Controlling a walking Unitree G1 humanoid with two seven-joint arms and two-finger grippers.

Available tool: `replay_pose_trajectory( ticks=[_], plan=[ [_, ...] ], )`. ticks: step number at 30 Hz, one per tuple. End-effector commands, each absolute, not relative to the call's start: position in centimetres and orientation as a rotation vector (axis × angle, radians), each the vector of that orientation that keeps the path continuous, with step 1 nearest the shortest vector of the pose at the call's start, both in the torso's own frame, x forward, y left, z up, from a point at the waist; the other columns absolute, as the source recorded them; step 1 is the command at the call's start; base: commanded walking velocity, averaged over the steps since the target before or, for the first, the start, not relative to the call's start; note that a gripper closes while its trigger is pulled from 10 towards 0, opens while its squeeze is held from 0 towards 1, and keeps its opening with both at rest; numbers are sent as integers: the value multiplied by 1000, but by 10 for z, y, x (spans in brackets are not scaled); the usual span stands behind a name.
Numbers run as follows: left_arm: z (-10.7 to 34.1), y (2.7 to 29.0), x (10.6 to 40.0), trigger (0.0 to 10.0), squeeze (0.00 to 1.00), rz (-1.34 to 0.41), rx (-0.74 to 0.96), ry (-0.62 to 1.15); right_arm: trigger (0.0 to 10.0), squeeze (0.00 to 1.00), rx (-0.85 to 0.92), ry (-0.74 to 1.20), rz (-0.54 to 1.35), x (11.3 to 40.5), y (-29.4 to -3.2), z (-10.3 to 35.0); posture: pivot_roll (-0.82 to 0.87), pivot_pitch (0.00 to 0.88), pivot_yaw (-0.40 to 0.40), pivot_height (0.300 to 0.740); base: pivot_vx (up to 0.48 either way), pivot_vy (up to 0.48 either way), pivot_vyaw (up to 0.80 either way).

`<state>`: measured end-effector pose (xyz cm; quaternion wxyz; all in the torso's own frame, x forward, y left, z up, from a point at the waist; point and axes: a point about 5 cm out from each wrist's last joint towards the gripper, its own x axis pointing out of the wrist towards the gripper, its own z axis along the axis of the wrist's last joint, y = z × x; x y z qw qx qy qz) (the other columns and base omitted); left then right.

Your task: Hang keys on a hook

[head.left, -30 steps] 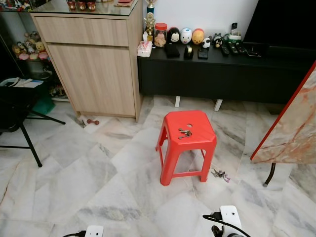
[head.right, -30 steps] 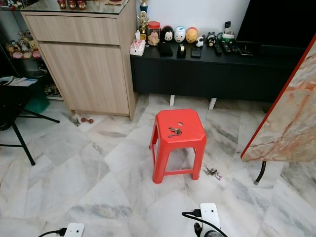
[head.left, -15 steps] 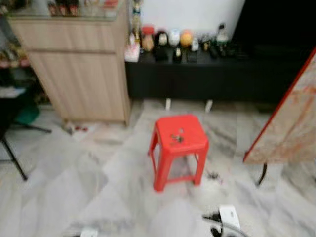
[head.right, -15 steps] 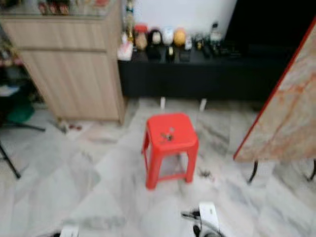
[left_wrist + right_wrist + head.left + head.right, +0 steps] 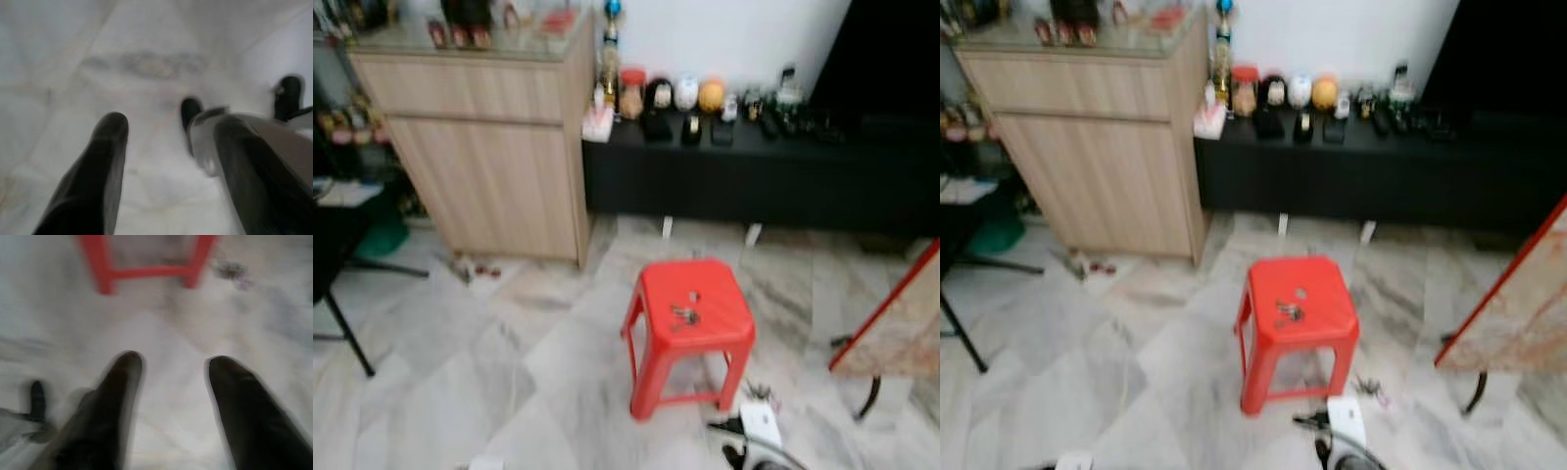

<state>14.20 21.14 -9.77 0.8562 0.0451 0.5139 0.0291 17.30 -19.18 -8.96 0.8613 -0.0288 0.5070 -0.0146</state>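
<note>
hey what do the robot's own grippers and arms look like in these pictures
Each gripper has two long, rounded black fingers: the left gripper and the right gripper look alike, though both are blurred. A silver-grey metal body part shows beside the left fingers. In the head views, a white block with a black cable sits on the right arm.

The two head cameras look forward and down from standing height, side by side, so both show the same blurred room: the red stool (image 5: 689, 318) in the middle on the marble floor (image 5: 460, 372), and further back the wooden cabinet (image 5: 489, 147). Each wrist camera looks along its own black fingers, close above the floor. The right wrist view shares the legs of the stool with the head views.
</note>
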Motion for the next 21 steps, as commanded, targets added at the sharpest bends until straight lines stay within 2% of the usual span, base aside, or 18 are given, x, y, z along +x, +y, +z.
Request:
replay_pose_trajectory(
  ticks=[1,10,21],
  plan=[
    [-100,214,133,10000,0,54,111,1107,10000,0,-54,1050,-30,178,-189,-88,-13,0,-47,740,349,0,0],
    [-100,215,134,10000,0,55,111,1103,10000,0,-49,1046,-36,179,-189,-87,-12,0,-49,740,337,0,0],
    [-100,211,135,10000,0,53,121,1095,10000,0,-38,1039,-44,180,-190,-87,-14,0,-53,740,0,0,0]
  ],
)
